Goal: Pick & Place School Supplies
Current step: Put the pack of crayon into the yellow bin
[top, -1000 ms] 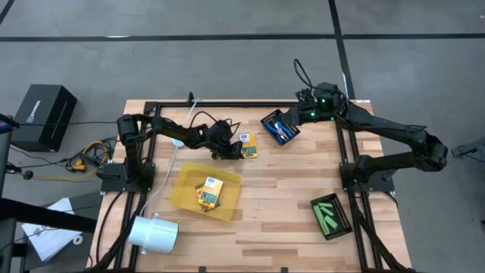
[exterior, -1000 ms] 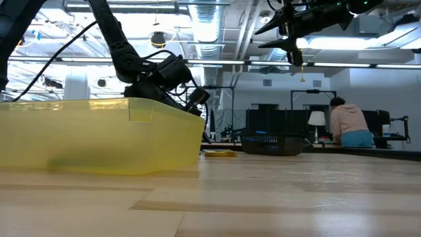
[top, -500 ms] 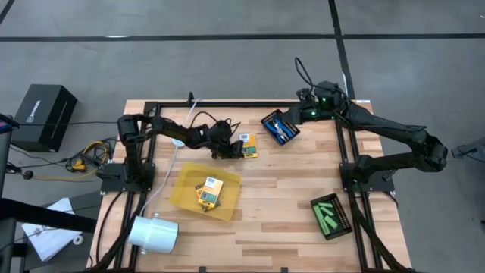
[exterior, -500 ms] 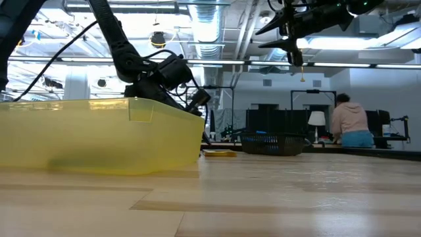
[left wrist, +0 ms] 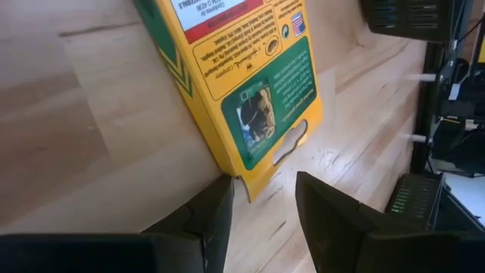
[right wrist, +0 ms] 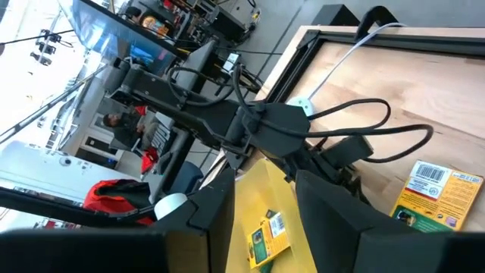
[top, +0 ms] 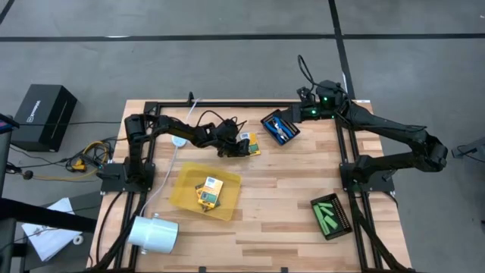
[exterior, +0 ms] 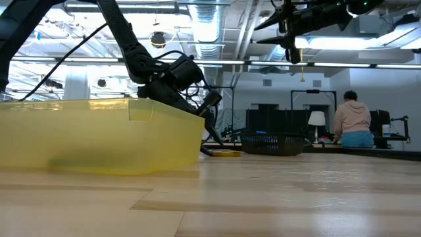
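The left gripper [top: 241, 145], fingers parted, straddles a crayon box [top: 249, 143] near the table's [top: 288, 197] far edge. The right gripper [top: 303, 114] hovers, empty, fingers apart, above a black mesh tray [top: 280, 127].

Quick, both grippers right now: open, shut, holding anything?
Left gripper: open, fingers straddling a corner of the yellow-and-green crayon box on the table, not clamped.
Right gripper: open, empty, raised above the black mesh tray of blue-handled scissors.

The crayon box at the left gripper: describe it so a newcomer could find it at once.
On the wooden table, look just beyond the far edge of the yellow tray. The crayon box lies there on bare wood at the left gripper. The other crayon boxes lie inside the tray.
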